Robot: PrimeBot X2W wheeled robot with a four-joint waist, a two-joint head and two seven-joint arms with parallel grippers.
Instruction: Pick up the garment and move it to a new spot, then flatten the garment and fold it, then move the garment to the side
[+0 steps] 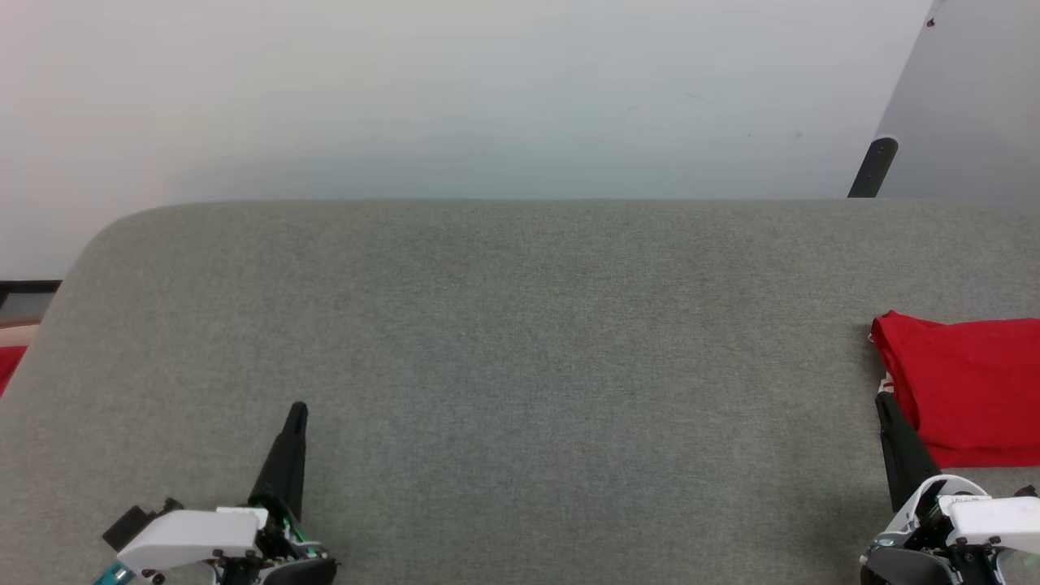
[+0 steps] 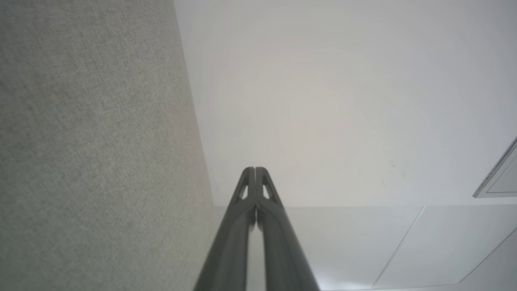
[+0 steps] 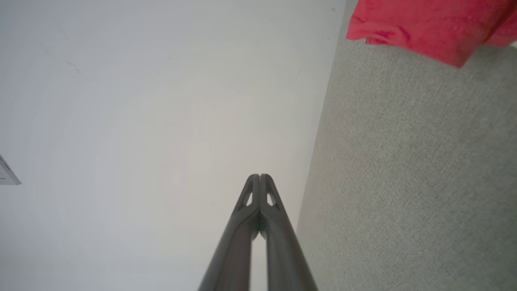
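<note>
Garment: the red folded cloth garment (image 1: 963, 390) is lying flat on the table at the far right of the head view, and the frame edge is cutting off its right part. It is showing as a plain red block with rumpled folds along its left side.
Garment, right wrist view: the same red cloth (image 3: 424, 28) is sitting in the upper right corner, on the grey fabric.
Table: the grey woven-fabric tabletop with a rounded far-left corner (image 1: 520, 325) is running across the whole head view, up against a plain white wall (image 1: 455, 89).
Left gripper: the left gripper with two long dark fingers (image 1: 297, 410) is sitting at the lower left over the table, pointing toward the wall, well apart from the garment.
Left gripper state: in its wrist view the left gripper (image 2: 255, 169) is showing fingers pressed together at the tips, pinching nothing.
Right gripper: the right gripper with two long dark fingers (image 1: 881, 400) is sitting at the lower right, its tip just beside the garment's left edge. Contact with the cloth cannot be told from here.
Right gripper state: in its wrist view the right gripper (image 3: 260, 176) is also showing tips pressed together and holding nothing, with the cloth lying off to the side.
Background: a dark slanted pole (image 1: 873, 166) is leaning behind the table's far right edge, and a red patch (image 1: 8, 366) is showing past the table's left edge.
</note>
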